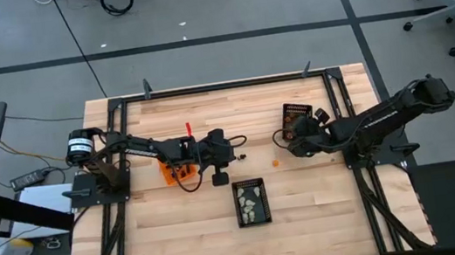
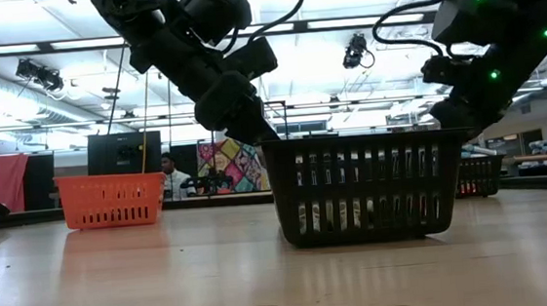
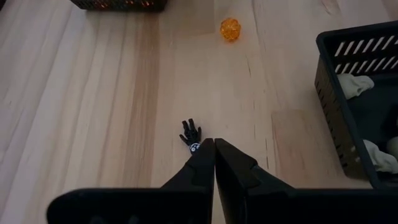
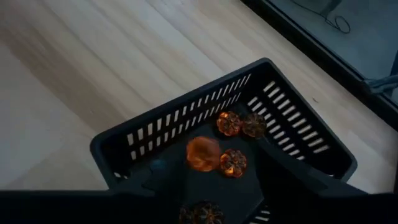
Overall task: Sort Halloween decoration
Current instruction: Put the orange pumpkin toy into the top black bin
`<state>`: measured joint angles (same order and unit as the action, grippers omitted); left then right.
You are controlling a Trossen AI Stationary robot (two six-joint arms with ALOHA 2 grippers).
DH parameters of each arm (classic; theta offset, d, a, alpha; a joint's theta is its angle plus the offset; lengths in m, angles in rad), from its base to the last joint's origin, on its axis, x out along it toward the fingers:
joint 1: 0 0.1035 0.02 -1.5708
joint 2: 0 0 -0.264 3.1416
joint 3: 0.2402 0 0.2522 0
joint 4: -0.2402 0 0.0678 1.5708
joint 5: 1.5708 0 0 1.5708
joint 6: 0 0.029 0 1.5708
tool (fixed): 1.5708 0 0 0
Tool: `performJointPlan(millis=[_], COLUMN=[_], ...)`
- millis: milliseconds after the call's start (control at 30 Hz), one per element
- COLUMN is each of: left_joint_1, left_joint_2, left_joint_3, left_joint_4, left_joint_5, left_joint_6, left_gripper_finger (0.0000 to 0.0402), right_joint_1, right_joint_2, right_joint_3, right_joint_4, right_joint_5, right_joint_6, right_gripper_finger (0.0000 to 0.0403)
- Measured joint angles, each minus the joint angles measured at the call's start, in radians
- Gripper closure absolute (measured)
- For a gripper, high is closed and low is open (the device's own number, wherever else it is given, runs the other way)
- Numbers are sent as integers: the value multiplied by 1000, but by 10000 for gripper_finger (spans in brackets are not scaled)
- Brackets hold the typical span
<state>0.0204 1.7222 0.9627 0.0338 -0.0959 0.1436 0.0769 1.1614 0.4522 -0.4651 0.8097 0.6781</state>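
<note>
The wooden table (image 1: pixel 224 234) carries three bins. The right gripper (image 1: pixel 293 143) hangs over the far black bin (image 4: pixel 298 149), where orange pumpkins (image 4: pixel 229 123) lie; its fingers stand about half open. The left gripper (image 3: pixel 214 149), closed and empty, is nearer to the small black hand (image 3: pixel 191 134), which lies on the table off its tip. An orange ball (image 3: pixel 230 29) lies farther on, between the arms.

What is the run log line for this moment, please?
left gripper: shut, beside black piece | right gripper: over bin with orange pieces | orange ball: on table
</note>
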Motion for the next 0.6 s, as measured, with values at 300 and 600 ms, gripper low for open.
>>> performJointPlan(millis=[300, 600], left_joint_1=[0, 0], left_joint_2=[0, 0], left_joint_3=[0, 0], left_joint_4=[0, 0], left_joint_5=[-1, -2], left_joint_6=[6, 4], left_gripper_finger=[386, 386], right_joint_1=[109, 142], right_joint_2=[-37, 80], right_joint_3=[26, -11], right_joint_4=[241, 435], right_joint_5=[-44, -374], right_joint_6=[-289, -439], right_gripper_finger=[200, 194])
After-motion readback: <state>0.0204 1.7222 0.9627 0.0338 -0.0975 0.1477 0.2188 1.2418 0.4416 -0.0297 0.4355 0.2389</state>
